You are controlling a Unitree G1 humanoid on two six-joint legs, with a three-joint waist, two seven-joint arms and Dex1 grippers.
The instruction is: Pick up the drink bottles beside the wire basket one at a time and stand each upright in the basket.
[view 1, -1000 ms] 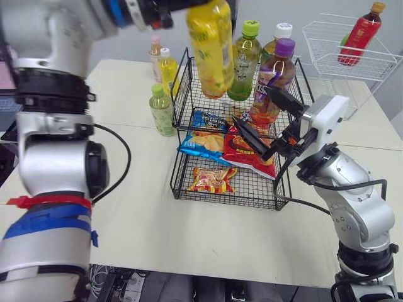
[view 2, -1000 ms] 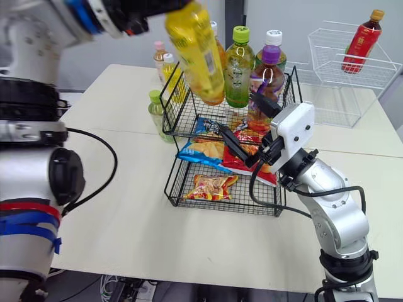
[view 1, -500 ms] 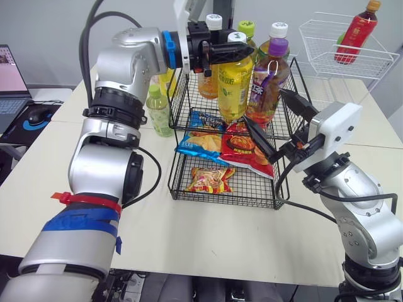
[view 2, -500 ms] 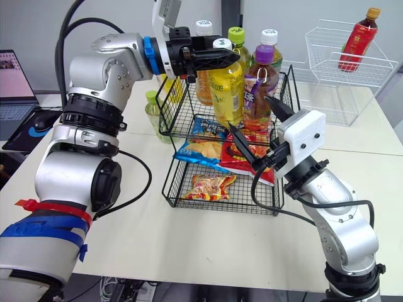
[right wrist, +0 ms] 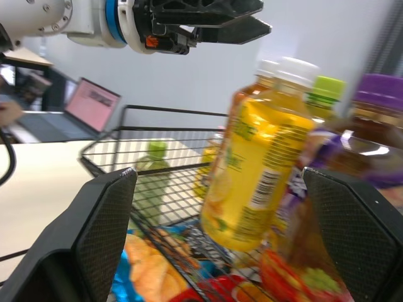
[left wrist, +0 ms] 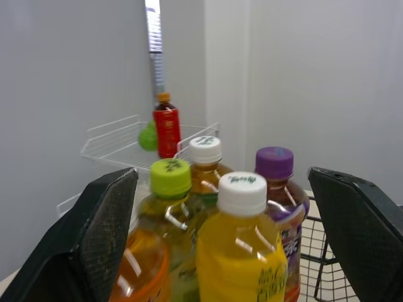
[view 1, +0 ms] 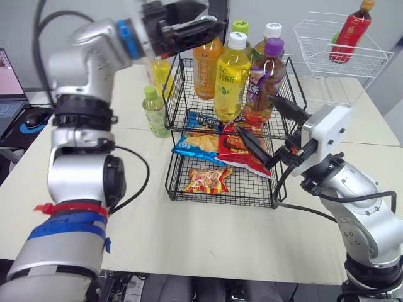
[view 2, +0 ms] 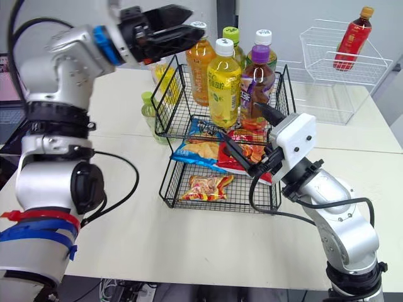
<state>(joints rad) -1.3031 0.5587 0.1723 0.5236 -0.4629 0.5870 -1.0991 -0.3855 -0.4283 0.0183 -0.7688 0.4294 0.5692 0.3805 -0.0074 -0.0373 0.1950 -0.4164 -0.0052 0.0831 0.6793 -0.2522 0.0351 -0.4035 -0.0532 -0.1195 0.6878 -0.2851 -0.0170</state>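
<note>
A yellow drink bottle (view 1: 230, 78) with a white cap stands upright in the top tier of the black wire basket (view 1: 178, 94), free of any grip. Around it stand an orange bottle (view 1: 207, 66), a purple-capped bottle (view 1: 263, 85) and a green-capped bottle (view 1: 239, 28). My left gripper (view 1: 211, 19) hovers open, up and to the left of these bottles' caps. The left wrist view has the yellow bottle's cap (left wrist: 242, 187) between the wide-spread fingers (left wrist: 94, 239). A small green bottle (view 1: 153, 112) and a yellow one (view 1: 161, 69) stand on the table left of the basket. My right gripper (view 1: 267, 126) is open at the basket's right front.
Snack bags (view 1: 242, 148) lie in the basket's lower tiers. A white wire basket (view 1: 327, 60) holding a red bottle (view 1: 348, 31) sits at the back right. A laptop (view 1: 5, 78) is at the far left of the cream table (view 1: 208, 239).
My left gripper opened and let go of the yellow bottle, which now stands in the top tier. The gripper drew back up and left. The right arm barely moved.
</note>
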